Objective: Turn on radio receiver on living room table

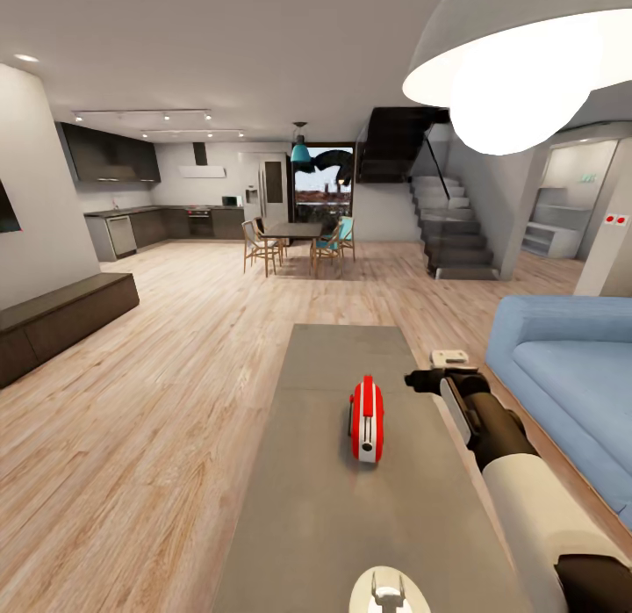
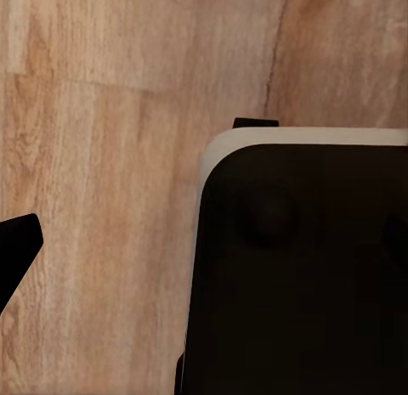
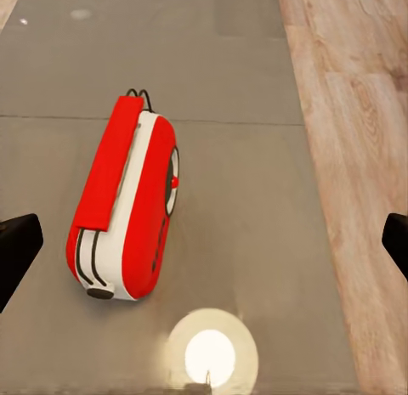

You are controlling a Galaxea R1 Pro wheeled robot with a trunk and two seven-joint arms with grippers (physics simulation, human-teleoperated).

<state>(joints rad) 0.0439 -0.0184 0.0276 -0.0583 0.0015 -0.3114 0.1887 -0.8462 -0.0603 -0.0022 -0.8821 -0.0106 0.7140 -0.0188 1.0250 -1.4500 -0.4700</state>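
Since the radio (image 1: 367, 418) stands mid-table (image 1: 325, 525), the right pincer (image 1: 439, 373) hovers at its 3 o'clock, jaws spread wide for reaching in.

Red radio receiver (image 1: 366, 419) upright (white rim) mid grey table (image 1: 325, 508).

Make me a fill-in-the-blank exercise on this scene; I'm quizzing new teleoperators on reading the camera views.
1. The radio receiver has a body coloured ____.
2. It stands on the grey ____, whose glossy top reflects a lamp.
3. Beyond the right gripper lies a sofa coloured ____.
4. In the right wrist view, both fingers sit wide apart, so that gripper is ____.

Missing words: red; table; blue; open
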